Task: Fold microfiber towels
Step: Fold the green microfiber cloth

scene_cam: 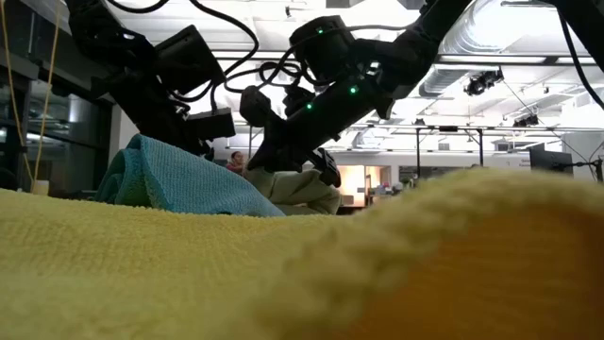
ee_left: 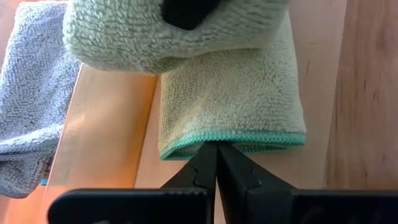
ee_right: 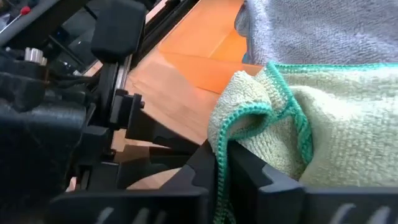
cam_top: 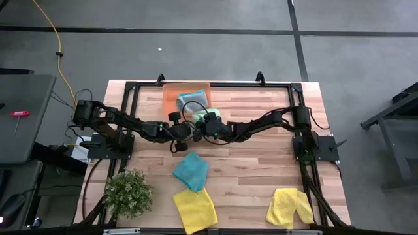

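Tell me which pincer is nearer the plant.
Left. The left pincer sits at the table's middle, pinching the green towel, with the plant on its side near the front edge. The right pincer grips the same towel, slightly farther away.

High view: overhead, facing straight down; takes in whole table point(cam_top: 261, 163), both arms and surrounding floor; far off.
Low view: at tabletop level, facing level across the table into the room; lens pressed close behind a yellow towel point(scene_cam: 283, 274) filling the lower frame; arms entering from above.
Left wrist view: on the left arm, facing forward past the left gripper point(ee_left: 216, 163); very near the light green towel point(ee_left: 236, 93) just ahead of the fingertips.
Right wrist view: on the right arm, facing past the right gripper point(ee_right: 221, 171); same light green towel against the fingers.
Shared by both wrist views: green towel, grey towel point(ee_right: 323, 31), orange tray point(ee_right: 199, 43).
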